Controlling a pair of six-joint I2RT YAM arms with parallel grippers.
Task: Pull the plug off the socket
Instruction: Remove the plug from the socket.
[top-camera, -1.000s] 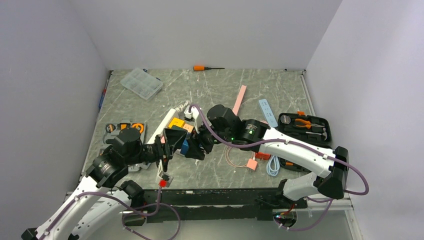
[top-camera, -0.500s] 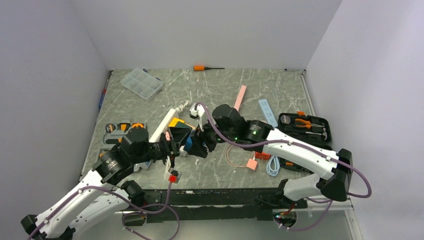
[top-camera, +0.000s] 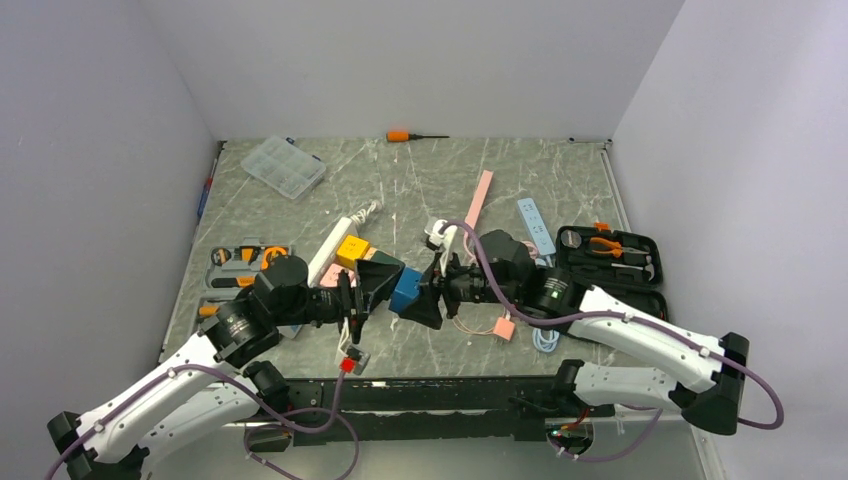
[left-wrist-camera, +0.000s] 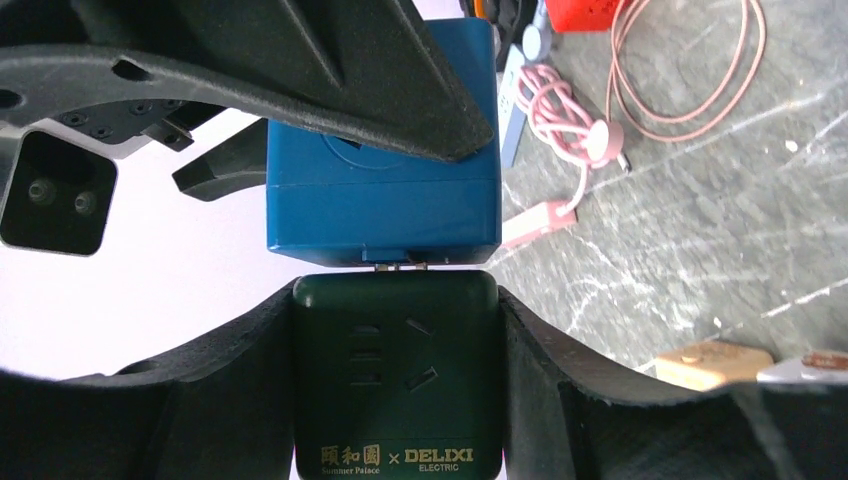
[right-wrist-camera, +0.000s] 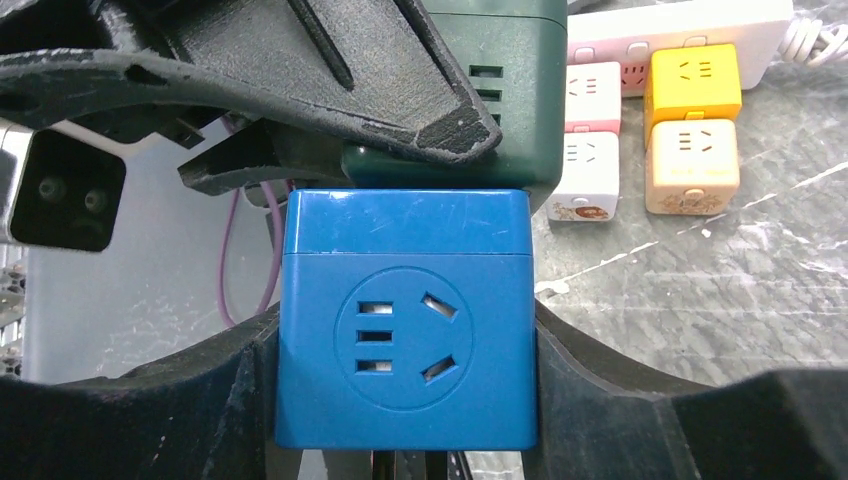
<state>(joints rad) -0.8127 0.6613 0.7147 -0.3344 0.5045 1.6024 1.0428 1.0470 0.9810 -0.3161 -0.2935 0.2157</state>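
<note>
With the left gripper (left-wrist-camera: 395, 420) clamped on the dark green cube socket (left-wrist-camera: 395, 350) and the right gripper (right-wrist-camera: 405, 420) clamped on the blue cube plug (left-wrist-camera: 380, 190), both mid-air, draw them straight apart along the barely exposed metal prongs (left-wrist-camera: 400, 267), without twisting.

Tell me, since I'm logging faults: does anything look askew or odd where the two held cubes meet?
Yes. The blue cube, gripped by the right hand, stands slightly off the green cube in the left hand. A thin gap between them shows bare metal prongs, so it looks only partly seated.
</note>
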